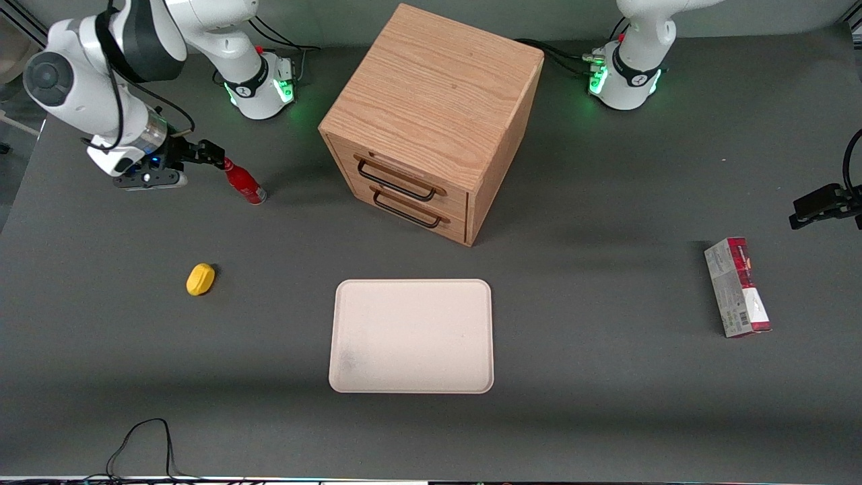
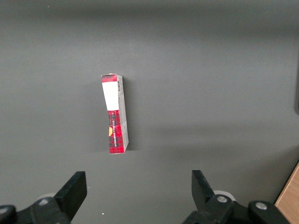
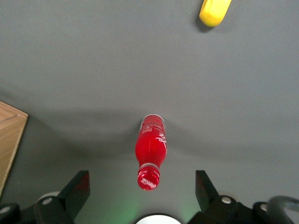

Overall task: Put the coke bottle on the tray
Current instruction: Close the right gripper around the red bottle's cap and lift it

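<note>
My gripper (image 1: 214, 154) hung high over the grey table (image 1: 606, 404) at my own end of it, with its jaws spread wide and holding nothing. In my wrist view both fingers (image 3: 79, 186) stood well apart, one to each side of the coke bottle (image 3: 151, 151), and neither touched it. The bottle stood between them with grey table showing on both sides, its red cap (image 3: 148, 178) nearest my wrist and its base resting on the table.

From the front, the coke bottle (image 1: 244, 182) stood on the table just past my fingertips, its cap below them and its body leaning away from me toward the wooden drawer cabinet (image 1: 431, 121). That cabinet stood well off from my jaws, toward the middle of the table, and a corner of it (image 3: 10, 140) showed in my wrist view too.

The tray (image 1: 411, 335) lay flat and well apart from my jaws, nearer the front camera than the cabinet. Nothing lay on it. A yellow lump (image 1: 200, 279) sat on the table nearer the front camera than the bottle, clear of my fingers, and it showed in my wrist view as well (image 3: 214, 11). A red-and-grey carton (image 1: 737, 287) lay far off toward the parked arm's end of the table.
</note>
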{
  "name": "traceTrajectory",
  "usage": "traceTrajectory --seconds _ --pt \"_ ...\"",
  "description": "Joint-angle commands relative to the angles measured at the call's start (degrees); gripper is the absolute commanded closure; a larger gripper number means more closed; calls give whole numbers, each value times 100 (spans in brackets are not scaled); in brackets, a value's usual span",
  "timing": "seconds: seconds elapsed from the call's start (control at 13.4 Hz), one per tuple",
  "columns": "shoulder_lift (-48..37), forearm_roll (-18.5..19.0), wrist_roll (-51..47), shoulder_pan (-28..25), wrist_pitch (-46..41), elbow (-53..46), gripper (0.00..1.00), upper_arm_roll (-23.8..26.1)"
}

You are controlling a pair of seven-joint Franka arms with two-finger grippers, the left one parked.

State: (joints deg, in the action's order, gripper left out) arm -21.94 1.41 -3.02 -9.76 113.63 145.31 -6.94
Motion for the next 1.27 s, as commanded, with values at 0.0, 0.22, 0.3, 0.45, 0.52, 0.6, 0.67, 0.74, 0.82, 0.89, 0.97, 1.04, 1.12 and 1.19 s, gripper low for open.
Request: traceTrajectory --seconds 0.0,0.22,0.3,0.45,0.52,0.6,0.67,0.74,0.82,0.89,0.97,1.04,1.12,1.19 --pt "-162 43 56 0 536 655 0 -1" --pt "-100 325 47 18 1037 1156 0 -1" --pt "-48 325 38 27 1038 1166 0 -1" --pt "-4 325 29 36 1021 1236 0 -1" --pt "49 325 29 36 1021 1236 0 -1" --pt "58 325 38 36 1021 1228 1 -1" --pt "58 325 38 44 1030 1228 7 -1" --pt "67 325 30 44 1030 1228 22 -1" --pt "84 325 29 53 1030 1210 41 -1" --pt "102 325 29 53 1030 1201 60 -1" --pt "119 325 29 53 1030 1184 76 -9" --pt "154 325 29 62 1038 1175 89 -10" --pt "172 325 29 62 1038 1149 99 -10" --pt "172 325 29 53 1038 1131 100 -10"
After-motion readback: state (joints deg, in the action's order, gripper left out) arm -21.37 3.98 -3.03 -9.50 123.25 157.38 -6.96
